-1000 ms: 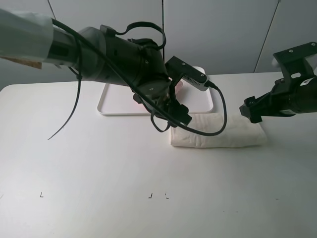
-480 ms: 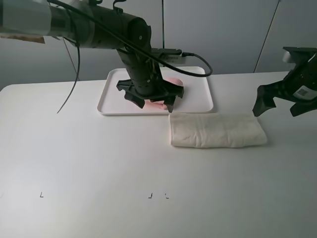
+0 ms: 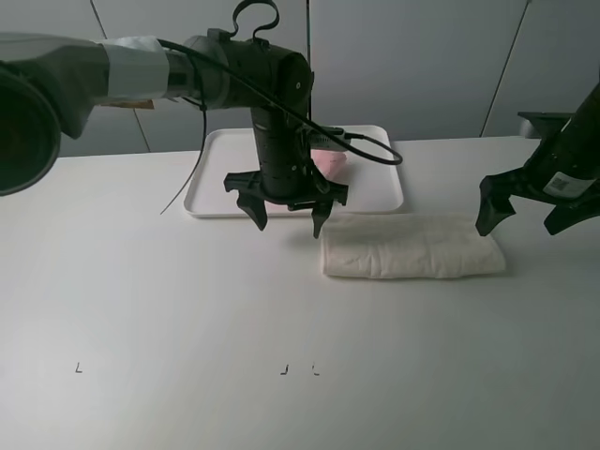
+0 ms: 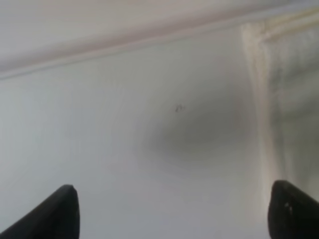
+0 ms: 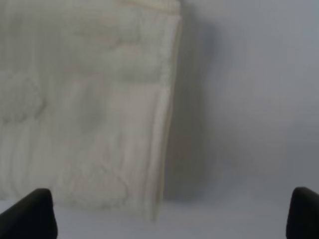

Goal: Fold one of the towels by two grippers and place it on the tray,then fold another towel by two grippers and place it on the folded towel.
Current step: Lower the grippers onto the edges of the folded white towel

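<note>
The pink towel (image 3: 330,162) lies folded on the white tray (image 3: 375,187), mostly hidden behind my left arm. A cream-white towel (image 3: 412,246) lies folded into a long strip on the table just in front of the tray. My left gripper (image 3: 287,217) hangs open, fingers down, over bare table at the strip's left end, holding nothing. In the left wrist view the left gripper (image 4: 174,214) straddles bare table, with the cream towel's edge (image 4: 286,99) to one side. My right gripper (image 3: 520,223) is open at the strip's right end. The right wrist view shows the right gripper (image 5: 167,216) spread over that end of the cream towel (image 5: 84,109).
The tray rim (image 4: 124,35) runs close beyond the left gripper. Small black marks (image 3: 284,369) sit on the white table near its front. A grey panelled wall stands behind the table.
My left gripper has come off the tray and swung down to the table at the cream towel's left end. The right gripper has dropped toward the towel's right end. Both towels stayed put.
</note>
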Available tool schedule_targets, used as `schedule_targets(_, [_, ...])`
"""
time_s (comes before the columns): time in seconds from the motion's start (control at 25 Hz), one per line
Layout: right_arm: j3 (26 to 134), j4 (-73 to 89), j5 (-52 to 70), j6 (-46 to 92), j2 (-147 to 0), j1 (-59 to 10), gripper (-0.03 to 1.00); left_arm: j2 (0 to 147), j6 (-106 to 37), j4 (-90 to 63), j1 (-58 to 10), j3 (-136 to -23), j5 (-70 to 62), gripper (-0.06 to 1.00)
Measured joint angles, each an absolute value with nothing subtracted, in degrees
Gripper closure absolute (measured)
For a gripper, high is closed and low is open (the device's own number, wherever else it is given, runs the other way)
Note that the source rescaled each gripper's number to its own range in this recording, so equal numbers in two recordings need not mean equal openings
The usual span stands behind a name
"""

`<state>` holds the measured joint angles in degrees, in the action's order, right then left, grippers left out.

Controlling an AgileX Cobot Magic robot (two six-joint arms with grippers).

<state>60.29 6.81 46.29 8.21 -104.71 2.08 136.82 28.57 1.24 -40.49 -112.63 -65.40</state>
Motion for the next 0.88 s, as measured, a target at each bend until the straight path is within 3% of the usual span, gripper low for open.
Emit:
schedule_targets(0.2, [61.7, 6.81, 46.86, 8.06, -106.88, 2.08, -0.03, 137.56, 30.1, 0.0, -40.49, -114.26, -64.9, 0.13])
schedule_targets(0.28, [63.12, 6.81, 47.86, 8.06, -108.02, 2.08, -0.03, 138.06, 28.14, -0.92, -40.49, -114.89, -64.9, 0.14])
schedule_targets(0.56, [66.13, 6.81, 50.63, 8.06, -111.14, 2.08, -0.03, 140.15, 25.64, -2.46, -40.49, -118.33, -64.9, -0.03])
schedule_targets(0.88, [66.69, 6.81, 50.9, 8.06, -111.45, 2.08, -0.03, 143.15, 27.29, -2.68, -40.49, -120.57, -68.63, -0.05])
